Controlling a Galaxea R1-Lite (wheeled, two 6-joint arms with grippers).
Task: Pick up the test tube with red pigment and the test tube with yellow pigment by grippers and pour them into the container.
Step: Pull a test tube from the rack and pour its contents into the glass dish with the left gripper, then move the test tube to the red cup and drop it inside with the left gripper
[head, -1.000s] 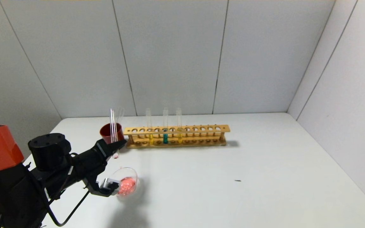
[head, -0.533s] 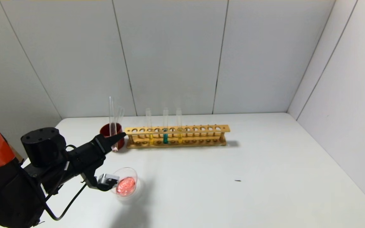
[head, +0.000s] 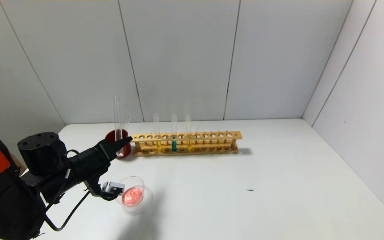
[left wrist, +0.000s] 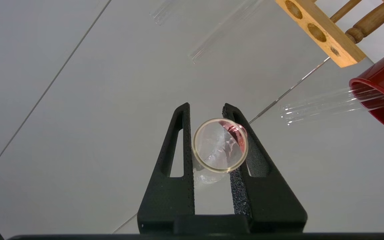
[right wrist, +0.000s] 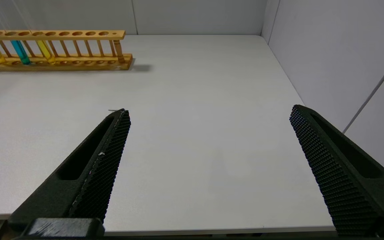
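Left gripper (head: 125, 141): clamped on the test tube with red pigment (head: 117, 126), one finger on either side of the glass, over the far left of the table (head: 278, 186) and right in front of the dark red cup (head: 112, 137).
Red tube: upright in the head view, its open mouth well above the fingers, its lower end in front of the cup's wall; only a thin pinkish-red trace shows low inside. The left wrist view looks straight down its round mouth (left wrist: 220, 145), with a smear of red on the inner wall.
Container (head: 131, 194): clear glass dish on the table nearer than the cup, close beside the small grey box on the left arm; a pool of pink-red liquid sits in it.
Yellow tubes: two test tubes with yellow pigment (head: 157, 133) stand in the wooden rack (head: 212, 136), with the teal-liquid tube (head: 174, 133) between them.
Rack: along the back of the table, its left end just beside the cup.
Cup: holds another clear tube (head: 125, 120), leaning.
Right gripper (right wrist: 208, 140): fingers spread wide apart with nothing between them, hanging above the bare right part of the table, well away from the rack; seen only by its own wrist camera.
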